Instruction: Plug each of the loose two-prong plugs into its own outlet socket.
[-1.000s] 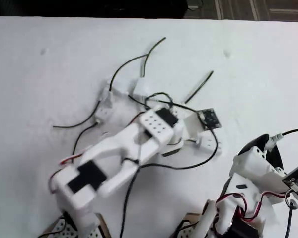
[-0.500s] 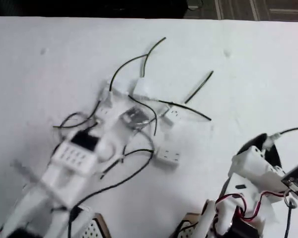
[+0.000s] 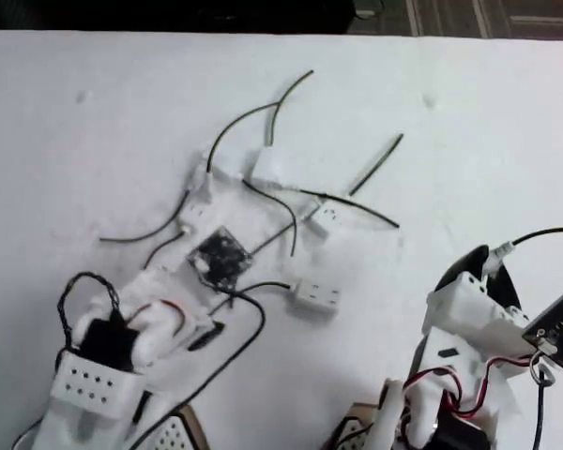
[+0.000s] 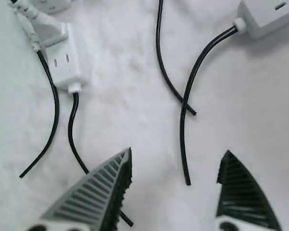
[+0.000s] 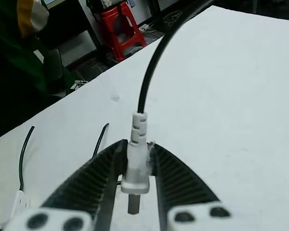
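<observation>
My right gripper (image 5: 136,144) is shut on a white two-prong plug (image 5: 135,168), held above the table with its black cable rising away. From above, this gripper (image 3: 479,267) and plug (image 3: 500,249) hang at the near right. My left gripper (image 4: 176,154) is open over bare table, nothing between its fingers. Ahead of it lies a white socket (image 4: 65,62) with a plug (image 4: 41,26) pressed into its end, and another socket (image 4: 272,14). The high view shows several sockets in the middle: (image 3: 199,204), (image 3: 272,167), (image 3: 324,217), (image 3: 316,294).
Loose black cables (image 3: 263,117) curl across the table's middle and far side. The left arm (image 3: 122,347) is folded at the near left, its camera board (image 3: 220,258) over the cables. The table's far left and far right corners are bare.
The left arm has swung back from the table's middle to the near left, uncovering the sockets there. The right arm has stayed nearly still with its plug.
</observation>
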`<move>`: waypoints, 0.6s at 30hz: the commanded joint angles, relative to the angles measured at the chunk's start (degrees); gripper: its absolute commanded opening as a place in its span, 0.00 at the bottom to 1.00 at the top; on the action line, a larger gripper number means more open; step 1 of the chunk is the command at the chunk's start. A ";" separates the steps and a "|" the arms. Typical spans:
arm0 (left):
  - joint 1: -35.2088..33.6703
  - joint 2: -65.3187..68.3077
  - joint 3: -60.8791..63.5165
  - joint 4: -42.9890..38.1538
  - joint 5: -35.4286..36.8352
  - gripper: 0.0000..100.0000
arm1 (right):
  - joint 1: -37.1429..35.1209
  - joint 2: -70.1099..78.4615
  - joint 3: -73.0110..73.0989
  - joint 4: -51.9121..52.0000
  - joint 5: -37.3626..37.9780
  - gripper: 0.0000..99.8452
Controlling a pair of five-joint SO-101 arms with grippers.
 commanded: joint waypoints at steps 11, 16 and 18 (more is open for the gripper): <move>17.01 42.59 -24.97 -11.25 -1.23 0.33 | -0.31 -0.13 -0.09 0.31 0.09 0.02; 22.46 54.73 -31.82 -14.77 -5.63 0.33 | -0.31 -0.13 0.44 0.31 1.41 0.02; 23.96 58.15 -34.20 -16.35 -5.80 0.33 | -0.31 -0.13 0.44 0.40 1.49 0.02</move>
